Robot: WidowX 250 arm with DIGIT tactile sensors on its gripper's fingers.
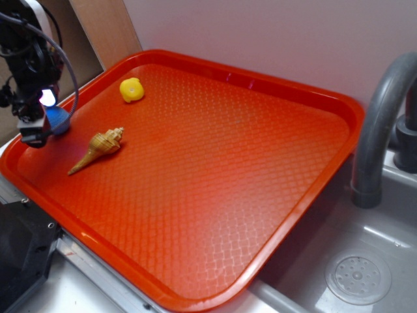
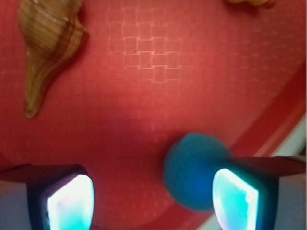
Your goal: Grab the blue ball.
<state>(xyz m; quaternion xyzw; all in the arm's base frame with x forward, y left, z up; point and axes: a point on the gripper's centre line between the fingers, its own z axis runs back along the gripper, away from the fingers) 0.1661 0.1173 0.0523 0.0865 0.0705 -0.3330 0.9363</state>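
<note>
So the gripper (image 2: 153,196) is spread wide open with nothing in its grip. The blue ball (image 2: 194,171) sits on the red tray (image 1: 273,91) near its rim, still below the pads and not between them yet, not touching but it's blurry. The seashell (image 1: 98,149) lies just beside the ball, the yellow toy (image 1: 131,89) farther off.

One red tray (image 1: 306,189) carries one blue ball (image 2: 194,170), one yellow toy (image 1: 131,89) and one tan seashell (image 1: 99,147), with one grey tap (image 1: 381,124) and one sink drain (image 1: 358,278) beside it.
</note>
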